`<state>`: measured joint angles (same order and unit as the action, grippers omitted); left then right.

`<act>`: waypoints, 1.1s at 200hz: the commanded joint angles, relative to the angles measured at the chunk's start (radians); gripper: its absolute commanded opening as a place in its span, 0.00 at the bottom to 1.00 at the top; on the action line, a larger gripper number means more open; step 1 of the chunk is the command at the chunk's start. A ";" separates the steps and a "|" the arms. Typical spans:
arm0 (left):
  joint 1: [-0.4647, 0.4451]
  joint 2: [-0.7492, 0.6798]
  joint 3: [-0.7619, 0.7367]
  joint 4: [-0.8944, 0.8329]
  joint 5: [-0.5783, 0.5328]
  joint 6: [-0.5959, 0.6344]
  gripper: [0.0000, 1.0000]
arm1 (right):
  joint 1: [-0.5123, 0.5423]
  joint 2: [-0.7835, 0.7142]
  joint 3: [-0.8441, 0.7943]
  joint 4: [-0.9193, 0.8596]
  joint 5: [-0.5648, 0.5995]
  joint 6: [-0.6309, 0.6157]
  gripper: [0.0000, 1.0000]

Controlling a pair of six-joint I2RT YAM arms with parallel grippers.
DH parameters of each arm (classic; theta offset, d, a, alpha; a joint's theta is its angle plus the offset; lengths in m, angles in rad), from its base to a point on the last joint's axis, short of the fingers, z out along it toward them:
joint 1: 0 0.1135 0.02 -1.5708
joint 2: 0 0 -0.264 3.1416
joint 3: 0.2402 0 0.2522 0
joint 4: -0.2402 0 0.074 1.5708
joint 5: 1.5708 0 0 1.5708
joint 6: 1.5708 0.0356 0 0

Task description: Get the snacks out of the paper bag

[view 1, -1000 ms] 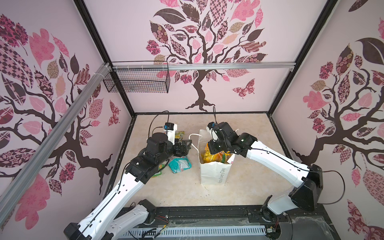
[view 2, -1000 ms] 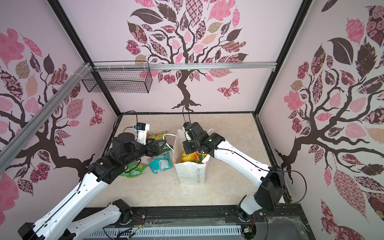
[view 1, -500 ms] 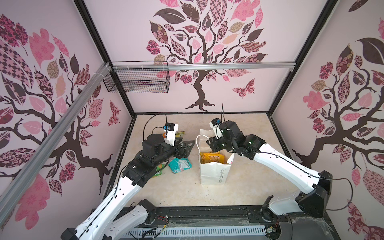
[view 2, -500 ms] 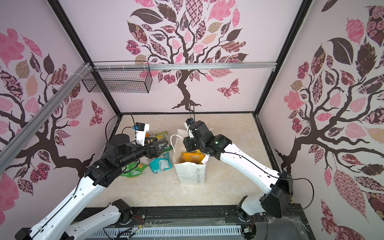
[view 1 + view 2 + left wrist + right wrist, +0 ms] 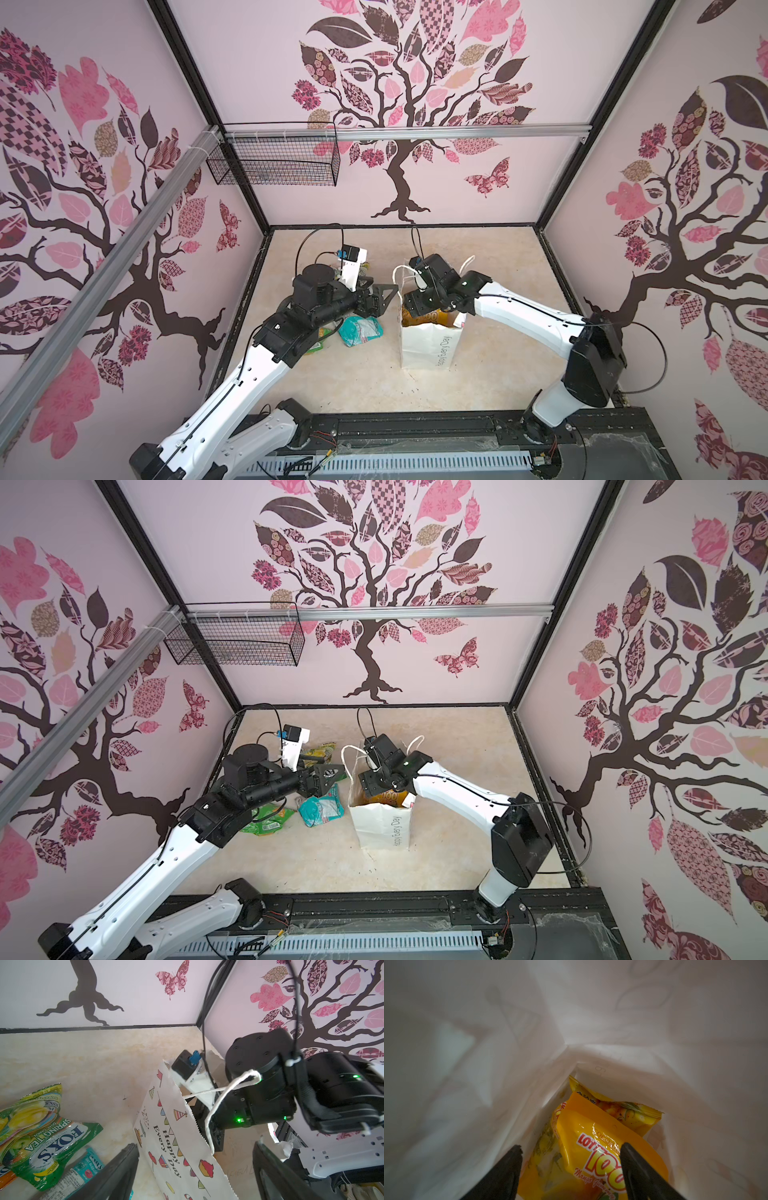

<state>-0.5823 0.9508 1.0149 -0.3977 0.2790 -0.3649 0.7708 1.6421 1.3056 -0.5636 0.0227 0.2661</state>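
Right claw point(image 5: 571, 1148) is spread wide, deep down inside the paper bag point(image 5: 428, 345). A moment ago it was pressed shut on the orange packet point(image 5: 591, 1136) and had lifted it up near the top of the bag. Now the packet lies low between the two fingers, and nothing pinches it. So this snack is not out yet, I think, and the claw must grab it again. A yellow packet point(image 5: 633, 1113) sits in there behind it too.

Left claw point(image 5: 195, 1144) is spread as well. The bag's picture side stands between its fingers but is not squeezed.

Other snacks are already out on the table point(image 5: 465, 737): a green FOX'S packet point(image 5: 41, 1142) and a teal packet point(image 5: 322, 810), just beside the bag.

Inside the bag, the paper walls are close on both sides of the right claw. A white cord handle point(image 5: 228, 1088) lies over the right arm and could catch on the way up. On the bag's right side the table has lots of room.
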 commanded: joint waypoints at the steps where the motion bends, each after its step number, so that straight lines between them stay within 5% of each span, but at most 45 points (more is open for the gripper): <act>1: 0.001 -0.007 -0.014 0.008 0.006 0.023 0.88 | -0.003 0.066 -0.018 -0.021 -0.021 -0.012 0.83; 69: 0.000 -0.002 -0.019 0.006 -0.003 0.026 0.88 | -0.003 0.244 -0.070 0.017 -0.014 -0.039 0.93; 107: 0.000 -0.017 -0.023 -0.003 -0.016 0.031 0.88 | -0.003 0.322 -0.091 0.032 -0.031 -0.041 0.88; 144: 0.000 -0.012 -0.024 0.000 -0.021 0.029 0.88 | -0.004 0.330 -0.088 0.022 -0.061 -0.045 0.60; 177: 0.000 -0.006 -0.021 -0.002 -0.020 0.029 0.88 | -0.003 0.283 -0.065 -0.001 -0.046 -0.046 0.23; 220: 0.000 -0.019 -0.028 -0.007 -0.030 0.030 0.89 | -0.003 0.193 -0.033 -0.036 -0.012 -0.041 0.00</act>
<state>-0.5823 0.9470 1.0149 -0.3996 0.2638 -0.3470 0.7708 1.8439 1.2781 -0.4934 -0.0040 0.2184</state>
